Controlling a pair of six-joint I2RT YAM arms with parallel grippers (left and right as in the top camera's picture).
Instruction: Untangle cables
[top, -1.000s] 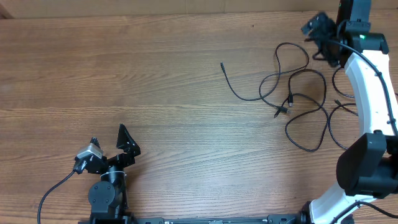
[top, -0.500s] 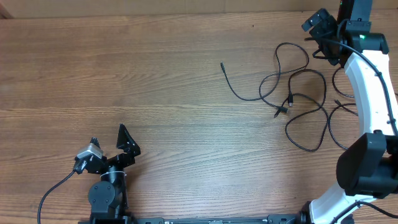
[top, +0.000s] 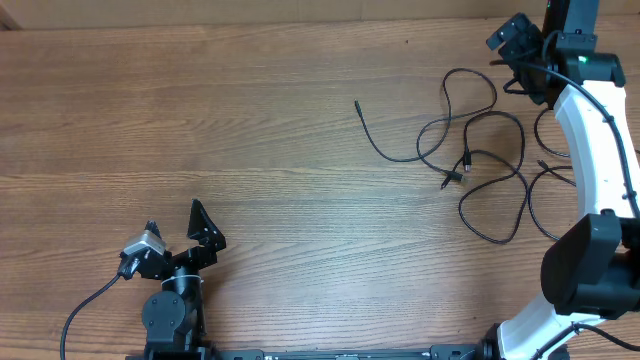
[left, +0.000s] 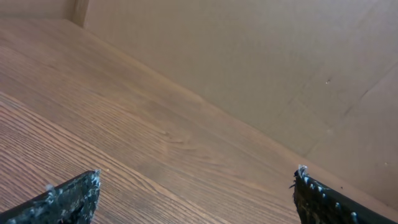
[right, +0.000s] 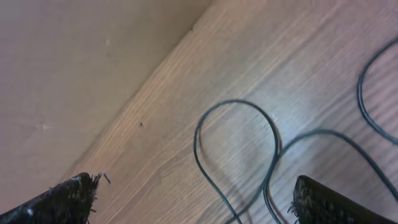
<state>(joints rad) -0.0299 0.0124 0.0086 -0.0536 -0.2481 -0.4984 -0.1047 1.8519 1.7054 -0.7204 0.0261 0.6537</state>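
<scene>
The cables (top: 466, 160) lay as loose, overlapping loops on the right part of the wooden table (top: 250, 120), mostly in its far half. One free end (top: 357, 102) reached out toward the middle of the table. Two small plug ends (top: 449, 180) lay close together inside the loops. On the right side, some strands ran up to the white right arm (top: 590, 130) and passed out of sight beneath it, close to the table's right edge.

The right gripper (right: 196, 186) hung near the far right corner with its jaws spread wide and nothing between them. In its wrist view a rounded loop of cable (right: 237, 102) lay flat on the wood ahead of the fingertips. That loop was near the seam where the table met the tan back wall (right: 74, 62).

The left gripper (top: 178, 232) sat close to the near edge, left of centre, well apart from the cables. Its jaws were likewise released and gripped nothing. A broad stretch of wood lay between it and the nearest strand. Its wrist view showed only wood grain running up to the wall (left: 249, 62).
</scene>
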